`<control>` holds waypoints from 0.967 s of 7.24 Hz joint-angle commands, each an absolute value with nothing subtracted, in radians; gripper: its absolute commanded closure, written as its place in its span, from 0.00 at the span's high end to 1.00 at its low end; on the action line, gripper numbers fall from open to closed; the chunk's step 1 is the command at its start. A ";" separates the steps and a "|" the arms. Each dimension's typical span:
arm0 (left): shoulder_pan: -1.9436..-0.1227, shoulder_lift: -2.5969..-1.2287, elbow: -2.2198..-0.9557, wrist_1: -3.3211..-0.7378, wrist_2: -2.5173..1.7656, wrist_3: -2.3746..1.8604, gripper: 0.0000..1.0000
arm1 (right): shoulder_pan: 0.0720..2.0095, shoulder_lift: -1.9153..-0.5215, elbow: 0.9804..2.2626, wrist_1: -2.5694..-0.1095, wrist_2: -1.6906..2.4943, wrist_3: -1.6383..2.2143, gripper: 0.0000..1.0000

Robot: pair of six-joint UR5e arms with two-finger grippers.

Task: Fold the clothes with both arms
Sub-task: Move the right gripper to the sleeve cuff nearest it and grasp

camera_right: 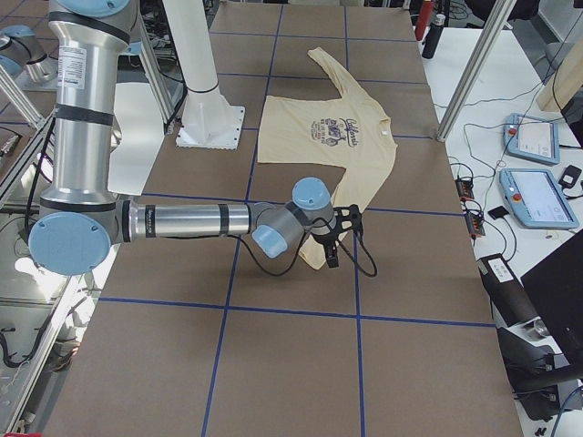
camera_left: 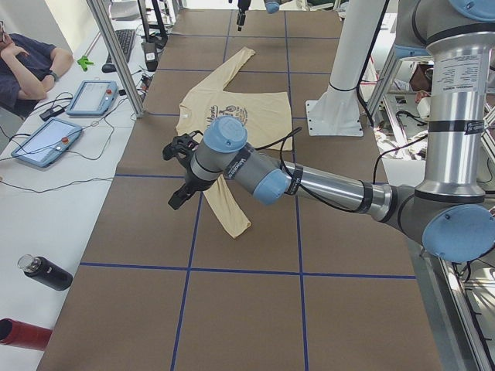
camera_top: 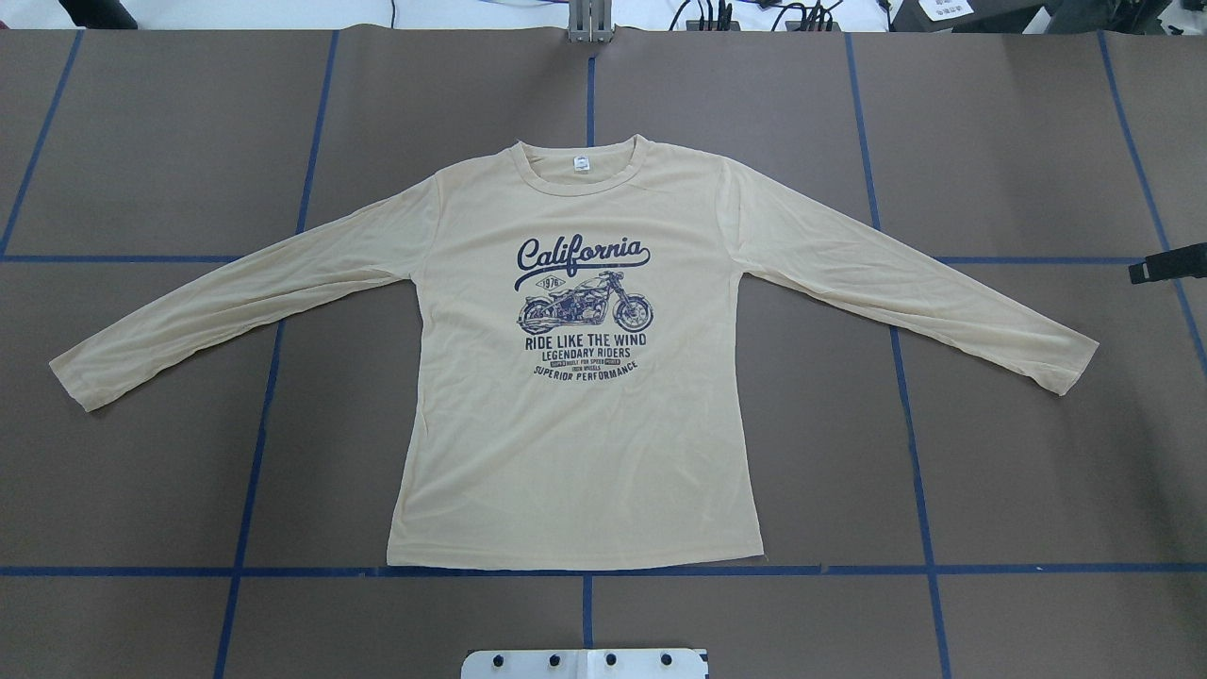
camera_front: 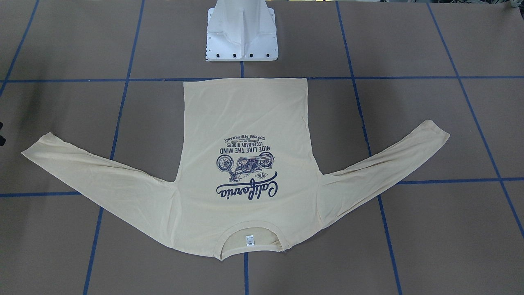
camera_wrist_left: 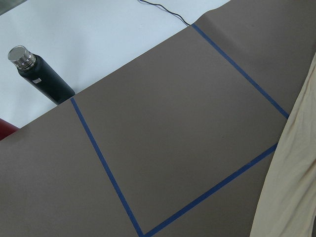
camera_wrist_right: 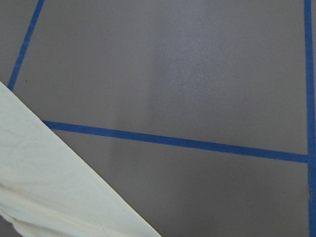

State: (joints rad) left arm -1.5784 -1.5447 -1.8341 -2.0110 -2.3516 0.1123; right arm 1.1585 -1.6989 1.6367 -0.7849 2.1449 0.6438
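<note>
The clothes are one cream-yellow long-sleeved shirt (camera_front: pixel 245 123) (camera_top: pixel 585 453), spread flat with the navy "California" print up, both sleeves out to the sides and the collar on the side away from the base. My left gripper (camera_left: pixel 175 175) hovers beside the near sleeve in the exterior left view; it is wide open. That sleeve (camera_wrist_left: pixel 296 173) edges the left wrist view. Only a black piece of my right gripper (camera_top: pixel 1167 264) (camera_right: pixel 339 238) pokes in beyond the other sleeve's cuff; I cannot tell whether it is open or shut. The right wrist view catches that sleeve (camera_wrist_right: pixel 49 187).
The white pedestal base (camera_front: pixel 241 37) (camera_top: pixel 585 663) stands near the shirt's hem. A black bottle (camera_wrist_left: pixel 42 74) (camera_left: pixel 46 272) and control tablets (camera_left: pixel 46 139) lie on the white side table, where a person (camera_left: pixel 23 66) sits. Blue tape lines grid the brown table.
</note>
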 commanded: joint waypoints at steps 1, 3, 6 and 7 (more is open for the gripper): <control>-1.578 -1.545 -1.833 -2.011 -2.352 0.115 1.00 | 1.045 -1.706 1.534 -0.590 2.043 0.779 0.84; -1.578 -1.542 -1.833 -2.011 -2.352 0.117 1.00 | 1.006 -1.709 1.523 -0.577 2.022 0.784 0.68; -1.578 -1.539 -1.833 -2.011 -2.352 0.120 1.00 | 0.974 -1.727 1.522 -0.577 2.010 0.784 0.62; -1.578 -1.537 -1.833 -2.011 -2.352 0.120 1.00 | 0.968 -1.729 1.520 -0.577 2.006 0.784 0.61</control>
State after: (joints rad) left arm -1.5785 -1.5385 -1.8331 -2.0110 -2.3516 0.1189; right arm 0.9791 -1.7237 1.5218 -0.5770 2.0118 0.7837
